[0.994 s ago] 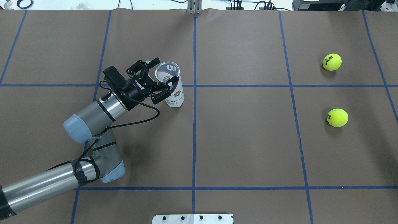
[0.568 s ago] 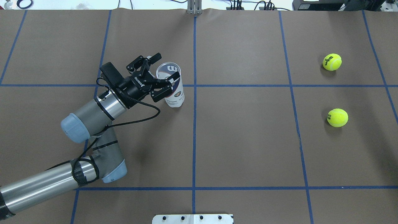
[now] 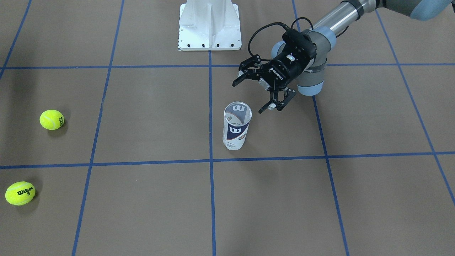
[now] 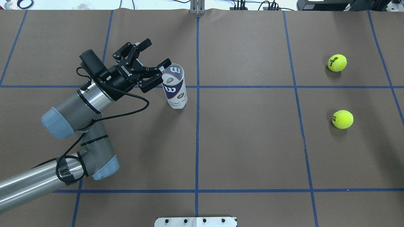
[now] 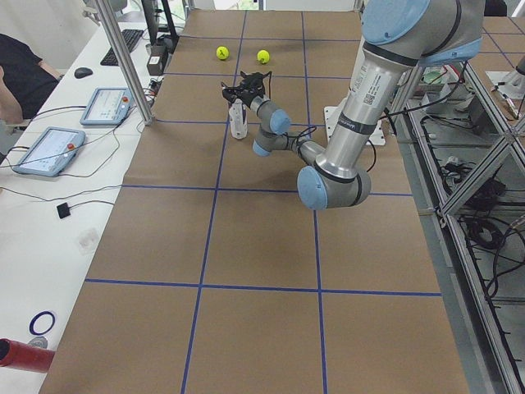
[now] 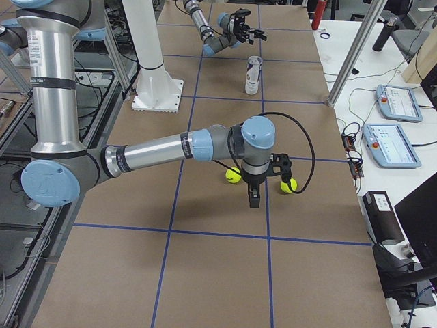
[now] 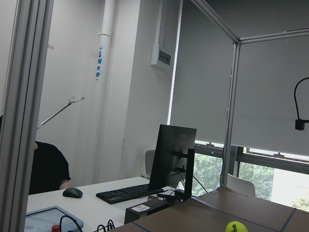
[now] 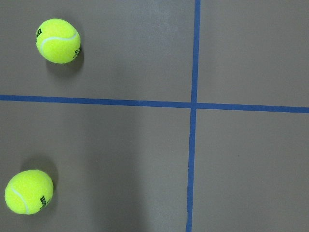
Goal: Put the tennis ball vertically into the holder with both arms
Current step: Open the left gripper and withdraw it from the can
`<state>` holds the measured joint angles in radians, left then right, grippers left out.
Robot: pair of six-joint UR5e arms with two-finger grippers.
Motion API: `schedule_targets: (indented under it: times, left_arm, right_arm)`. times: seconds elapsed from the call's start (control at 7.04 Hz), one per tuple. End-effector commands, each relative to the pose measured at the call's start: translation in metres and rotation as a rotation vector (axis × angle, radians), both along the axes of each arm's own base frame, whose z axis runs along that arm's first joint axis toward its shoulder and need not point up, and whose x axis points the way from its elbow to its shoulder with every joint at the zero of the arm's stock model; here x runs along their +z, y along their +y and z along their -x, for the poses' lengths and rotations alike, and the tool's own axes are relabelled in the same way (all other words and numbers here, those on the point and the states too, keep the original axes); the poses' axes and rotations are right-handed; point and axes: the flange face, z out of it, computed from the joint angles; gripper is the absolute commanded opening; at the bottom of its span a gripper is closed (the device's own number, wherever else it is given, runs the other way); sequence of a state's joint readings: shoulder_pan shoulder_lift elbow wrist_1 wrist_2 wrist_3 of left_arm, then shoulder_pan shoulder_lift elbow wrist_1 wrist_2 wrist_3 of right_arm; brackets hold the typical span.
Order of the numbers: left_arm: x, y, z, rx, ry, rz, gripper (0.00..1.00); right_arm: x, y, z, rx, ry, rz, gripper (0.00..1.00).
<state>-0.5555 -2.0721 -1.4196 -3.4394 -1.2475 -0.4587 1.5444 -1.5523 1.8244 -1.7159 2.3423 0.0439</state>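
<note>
my left gripper (image 4: 156, 52) hovered released beside the upright holder (image 4: 174, 91); next, i judged, my right gripper (image 6: 268, 183) (open) needed a ball (image 4: 342, 119).

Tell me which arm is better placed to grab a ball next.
Right. The right tool hangs by both balls, its wrist camera looking down on them. The left tool is open beside the can, far from them.

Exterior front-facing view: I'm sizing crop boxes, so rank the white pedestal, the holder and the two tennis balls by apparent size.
1. white pedestal, though cut off at the top edge.
2. holder.
3. lower ball and upper ball: the lower looks slightly larger, but it lies nearer the camera, so unranked.
</note>
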Motion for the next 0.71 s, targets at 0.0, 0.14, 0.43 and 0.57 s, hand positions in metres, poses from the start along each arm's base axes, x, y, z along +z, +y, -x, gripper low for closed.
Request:
schedule_targets:
  times: [0.0, 0.14, 0.43, 0.57]
  left_arm:
    - [0.018, -0.002, 0.038, 0.001, -0.022, 0.081, 0.99]
    - [0.038, -0.006, 0.057, 0.064, 0.009, 0.142, 0.99]
    - [0.08, -0.015, 0.105, 0.287, -0.286, 0.261, 0.99]
    - [0.09, -0.015, 0.108, 0.388, -0.374, 0.303, 0.99]
  right_arm:
    - [0.006, 0.002, 0.007, -0.012, -0.033, 0.018, 1.0]
    - [0.002, 0.005, 0.013, -0.019, -0.115, 0.03, 1.0]
    - [-0.005, 0.003, 0.024, -0.04, -0.127, 0.02, 1.0]
    - [-0.016, 0.0, 0.037, -0.033, -0.123, 0.037, 1.0]
